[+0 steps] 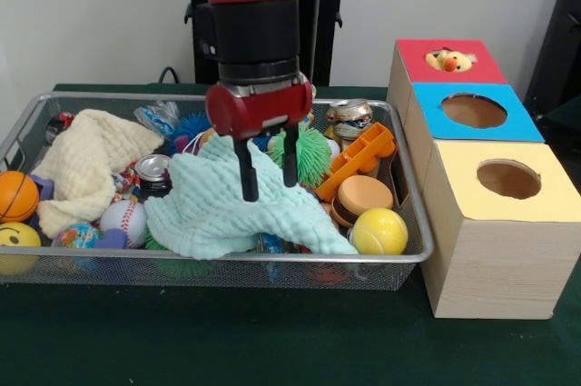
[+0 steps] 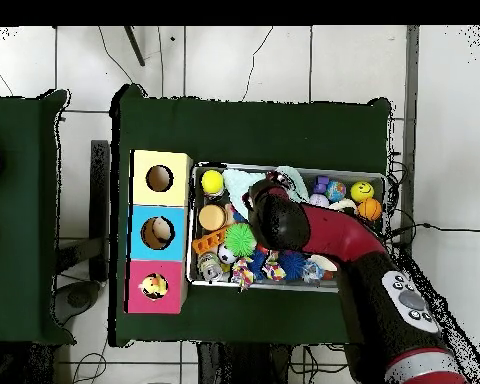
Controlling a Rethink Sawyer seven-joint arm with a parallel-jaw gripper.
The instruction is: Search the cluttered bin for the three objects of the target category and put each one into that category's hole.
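Observation:
The wire-mesh bin (image 1: pixel 410 222) fills the table's left and middle, and also shows in the overhead view (image 2: pixel 296 167). My gripper (image 1: pixel 270 188) hangs open and empty over the bin's middle. Its black fingertips (image 1: pixel 249 193) are at the top of a mint-green cloth (image 1: pixel 222 213). The yellow duck (image 1: pixel 449 61) sits in the round hole of the red-topped box (image 1: pixel 413 57), and also shows in the overhead view (image 2: pixel 152 287). The tiger and the tan-brown plush are hidden. In the overhead view the arm (image 2: pixel 324 235) covers the gripper.
A cream cloth (image 1: pixel 86 163) lies at the bin's left. Around it are a basketball (image 1: pixel 16 195), baseball (image 1: pixel 123 218), yellow ball (image 1: pixel 379 232) and can; a green spiky ball (image 1: pixel 309 154) and orange toy truck (image 1: pixel 359 159) are farther right. Blue-topped (image 1: pixel 522 123) and yellow-topped (image 1: pixel 472 191) boxes stand nearer than the red one.

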